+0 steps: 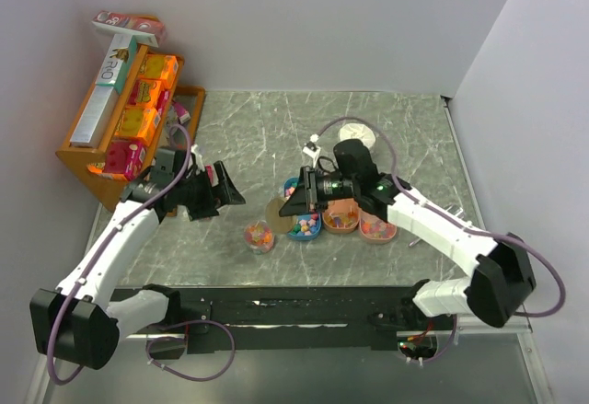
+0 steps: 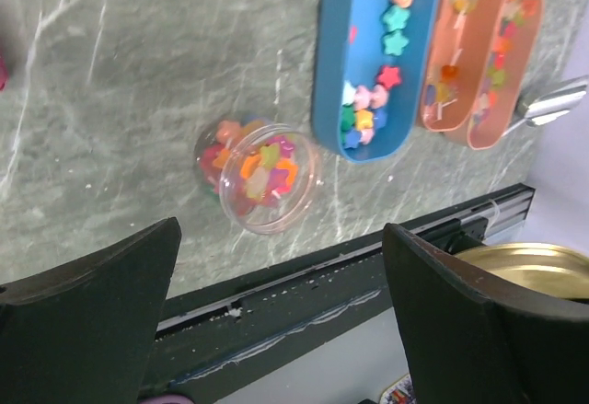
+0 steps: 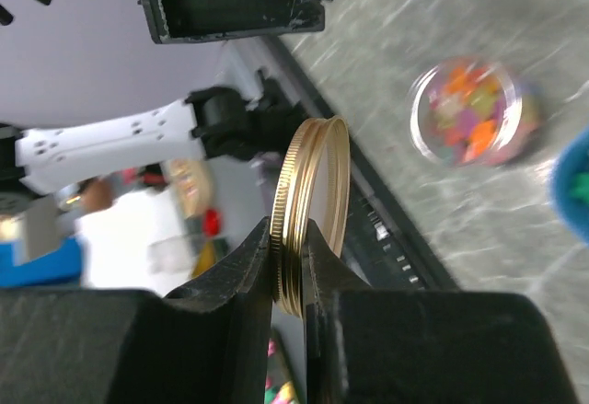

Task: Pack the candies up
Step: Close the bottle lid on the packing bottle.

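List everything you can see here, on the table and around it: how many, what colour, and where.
table: one, grey marble, under everything
jar: one, clear, open, near edge of the table, left of the trays
candies: many, mixed colours, in the jar and in all three trays
blue tray: one, right of the jar
orange trays: two, side by side, right of the blue tray
lid: one, gold, clamped on edge in the right gripper
round white thing: one, far side, behind the right arm
shelf: one, wooden, far left
boxes: several, mostly orange, on the shelf
left gripper: open, empty, left of the jar
right gripper: shut on the lid, over the trays
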